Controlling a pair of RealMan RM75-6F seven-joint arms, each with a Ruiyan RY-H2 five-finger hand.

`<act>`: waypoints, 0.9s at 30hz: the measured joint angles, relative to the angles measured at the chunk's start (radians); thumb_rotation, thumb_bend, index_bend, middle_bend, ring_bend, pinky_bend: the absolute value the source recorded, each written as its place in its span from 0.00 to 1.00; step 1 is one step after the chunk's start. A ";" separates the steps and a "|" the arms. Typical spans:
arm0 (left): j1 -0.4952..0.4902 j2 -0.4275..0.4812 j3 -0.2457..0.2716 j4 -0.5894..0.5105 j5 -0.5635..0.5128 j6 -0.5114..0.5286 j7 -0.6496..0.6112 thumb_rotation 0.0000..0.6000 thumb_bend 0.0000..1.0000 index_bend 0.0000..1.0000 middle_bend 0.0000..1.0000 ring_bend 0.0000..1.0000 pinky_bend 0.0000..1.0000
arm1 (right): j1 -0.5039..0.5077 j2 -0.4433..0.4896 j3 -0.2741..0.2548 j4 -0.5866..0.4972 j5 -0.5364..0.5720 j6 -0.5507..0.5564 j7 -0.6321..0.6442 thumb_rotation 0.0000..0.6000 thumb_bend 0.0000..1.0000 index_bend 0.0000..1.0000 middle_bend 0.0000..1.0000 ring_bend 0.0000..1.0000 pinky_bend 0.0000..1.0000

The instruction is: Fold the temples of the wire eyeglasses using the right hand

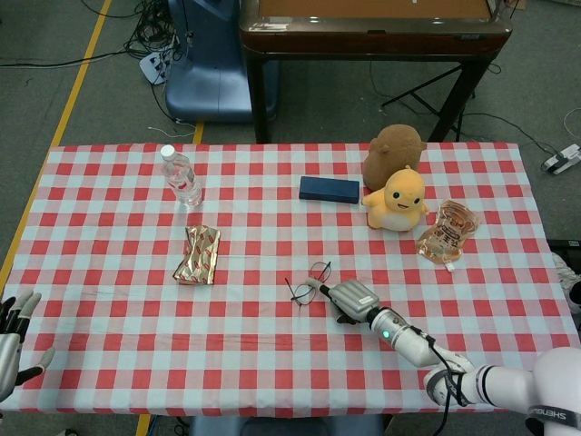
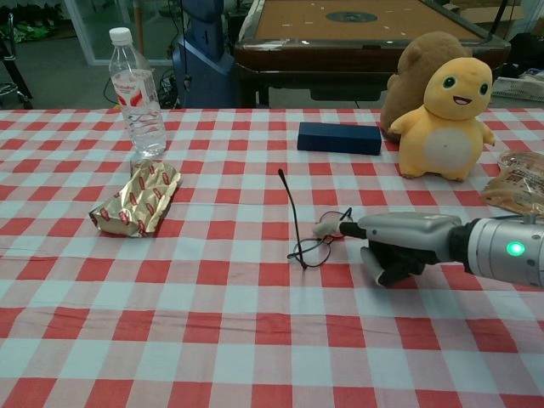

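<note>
The wire eyeglasses [image 1: 309, 283] [image 2: 316, 244] lie mid-table on the red checked cloth. One temple [image 2: 289, 212] sticks up and away from the lenses; the other lies low across the frame. My right hand [image 1: 352, 298] [image 2: 395, 244] is just right of them, palm down, with one finger stretched out. That fingertip [image 2: 324, 228] touches the low temple, while the remaining fingers curl under and hold nothing. My left hand [image 1: 14, 338] shows only in the head view, at the table's near left corner, fingers spread and empty.
A water bottle [image 1: 183, 177] [image 2: 136, 102] and a gold snack packet [image 1: 200, 254] [image 2: 138, 200] are at the left. A dark blue case [image 1: 329, 189] [image 2: 338, 138], a yellow plush [image 1: 397, 200] [image 2: 446, 119], a brown plush [image 1: 392, 150] and a snack bag [image 1: 447, 234] lie behind and right.
</note>
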 measured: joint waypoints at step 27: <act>-0.001 0.016 0.000 -0.034 0.015 0.003 0.009 1.00 0.29 0.00 0.00 0.01 0.00 | -0.071 0.253 0.055 -0.404 -0.180 0.323 -0.118 1.00 1.00 0.00 1.00 1.00 1.00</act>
